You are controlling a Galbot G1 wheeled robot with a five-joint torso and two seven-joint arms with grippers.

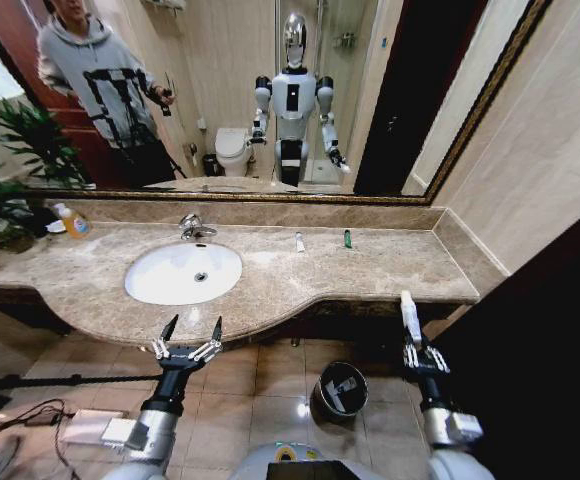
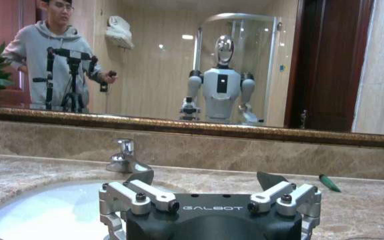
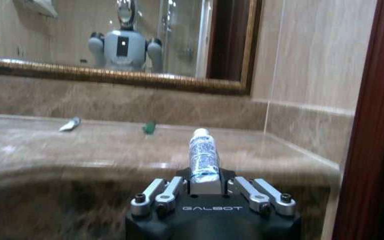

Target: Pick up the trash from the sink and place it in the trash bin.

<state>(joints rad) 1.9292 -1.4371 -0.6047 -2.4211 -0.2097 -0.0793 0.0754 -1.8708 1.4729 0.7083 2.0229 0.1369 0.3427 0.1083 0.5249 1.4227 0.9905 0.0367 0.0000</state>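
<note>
We see right gripper pinching white tube upright above its fingers | left gripper spread before sink

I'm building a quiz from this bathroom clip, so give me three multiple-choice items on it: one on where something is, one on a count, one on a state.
1. Where does the trash bin stand?
A. On the countertop
B. On the floor, below the counter's edge
C. Inside the sink

2. How many small items lie on the countertop to the right of the sink?
A. Two
B. Four
C. None

3. What state is the right tool in?
A. Open and empty
B. Shut on a green bottle
C. Shut on a white tube

Answers:
1 B: the head view shows the dark bin on the tiles between the two arms.
2 A: a white tube and a green bottle lie there.
3 C: the held white tube stands upright in it, while the left tool is open before the sink.
</note>
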